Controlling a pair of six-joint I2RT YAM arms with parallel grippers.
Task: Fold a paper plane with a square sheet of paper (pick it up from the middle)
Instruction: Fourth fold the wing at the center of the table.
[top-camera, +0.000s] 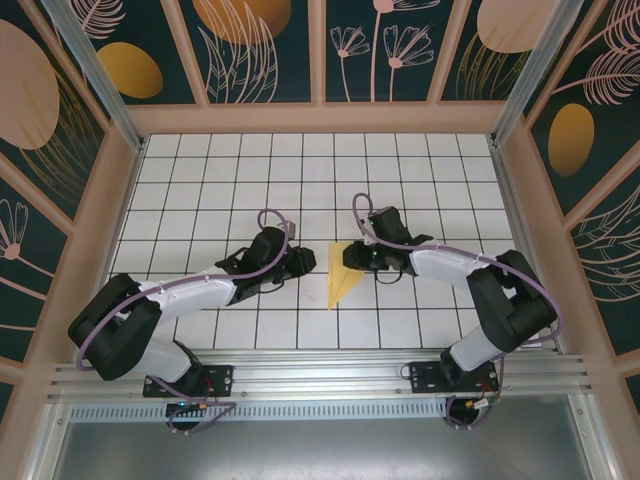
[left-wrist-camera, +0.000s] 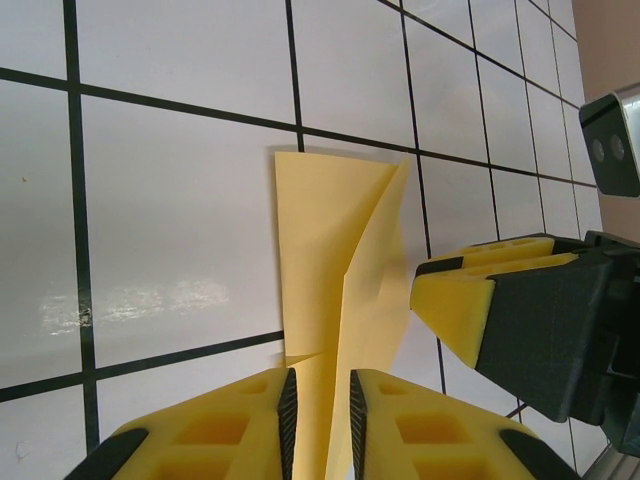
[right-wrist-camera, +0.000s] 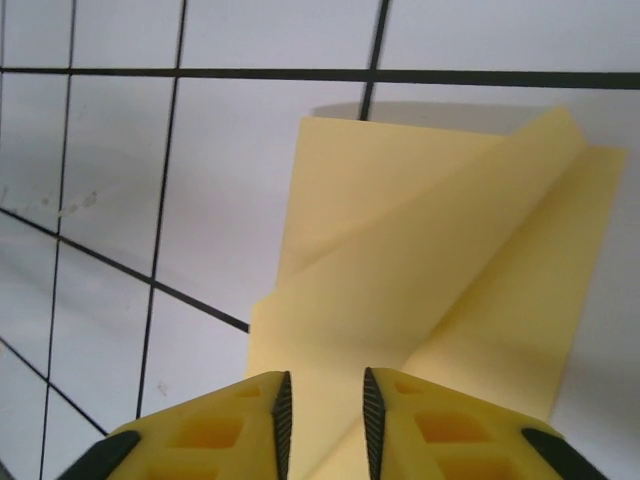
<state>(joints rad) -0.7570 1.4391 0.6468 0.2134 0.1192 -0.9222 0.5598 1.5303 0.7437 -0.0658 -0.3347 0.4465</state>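
The square sheet of paper (top-camera: 342, 278) lies on the white tiled table, folded into a slim, pointed paper plane shape of pale yellow with its tip toward the near edge. My left gripper (top-camera: 308, 262) sits at its left side. In the left wrist view the paper (left-wrist-camera: 335, 230) runs under and between my left gripper (left-wrist-camera: 320, 400), whose jaws stand a narrow gap apart. My right gripper (top-camera: 352, 258) is over the wide far end. In the right wrist view the folded layers (right-wrist-camera: 430, 260) spread ahead of my right gripper (right-wrist-camera: 323, 400), open a little. Both right fingers show at the paper.
The gridded table (top-camera: 400, 170) is boxed in by a wooden frame with a back wall (top-camera: 320, 118) and side walls (top-camera: 100, 230). An aluminium rail (top-camera: 320, 370) carries both arm bases along the near edge. Free tiles lie behind and to both sides of the paper.
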